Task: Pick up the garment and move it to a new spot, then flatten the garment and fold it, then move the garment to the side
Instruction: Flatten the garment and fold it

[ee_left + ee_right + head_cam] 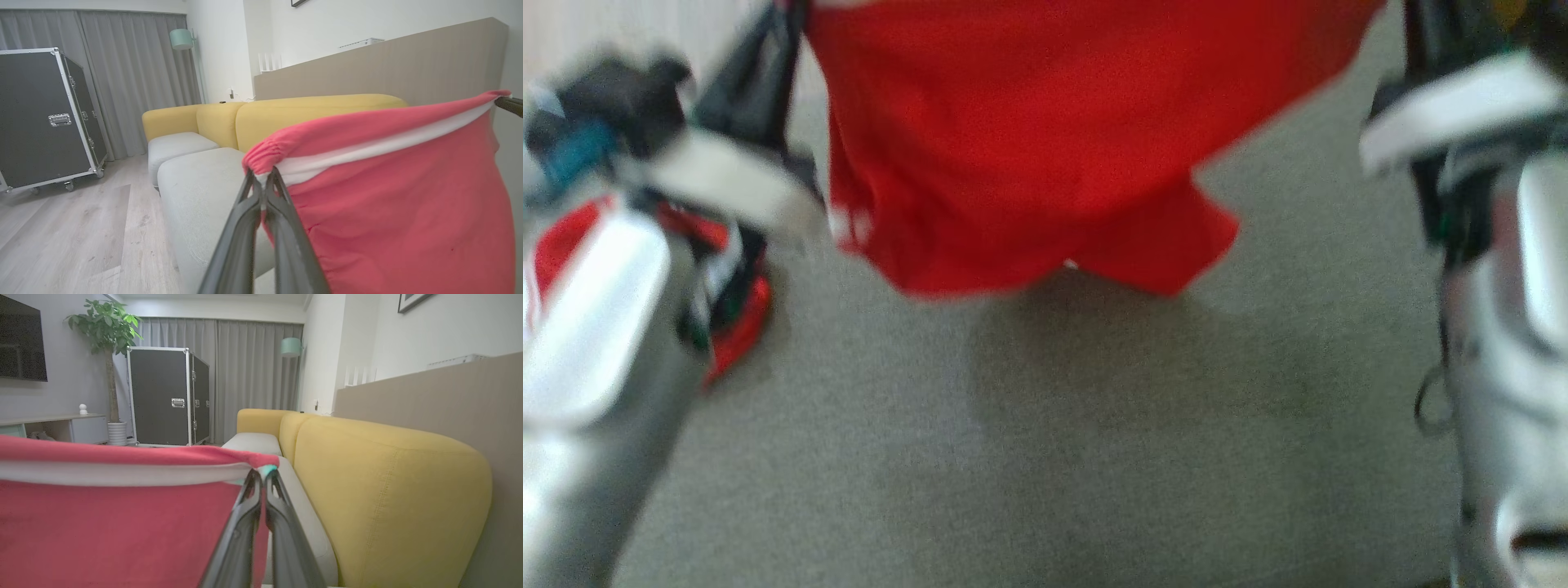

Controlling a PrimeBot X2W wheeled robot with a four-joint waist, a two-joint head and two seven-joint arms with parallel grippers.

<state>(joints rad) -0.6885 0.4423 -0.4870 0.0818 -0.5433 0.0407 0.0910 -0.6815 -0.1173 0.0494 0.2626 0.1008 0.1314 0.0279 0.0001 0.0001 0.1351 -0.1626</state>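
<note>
The left jaws and the right jaws are both clenched on the garment (pixel 1013 139), a red one. Each pinches 1 end of its gathered top edge, so the cloth is stretched between the 2 arms and hangs free in the air.

From the left wrist, the left fingers (pixel 241 228) meet on a bunched red corner, just where a white band (pixel 380 147) runs along under the hem. At the band's far end a dark tip of the right jaws pokes in, holding the opposite corner. From the right wrist, the right fingers (pixel 241 526) close on that corner the same way, with the cloth spreading off to the left of that view.

Looking down from the head, the garment's lower edge dangles above a grey fabric surface (pixel 1094 457) and throws a soft shadow on it. That picture is blurred, with the pale left forearm (pixel 588 327) and right forearm (pixel 1519 327) at its sides.

Beside the cloth runs a yellow sofa (pixel 388 477) with grey seat cushions (pixel 196 188). Further back are a black flight case (pixel 163 396) on castors, grey curtains (pixel 245 375), a pale green lamp (pixel 291 347) and a potted plant (pixel 104 326).
</note>
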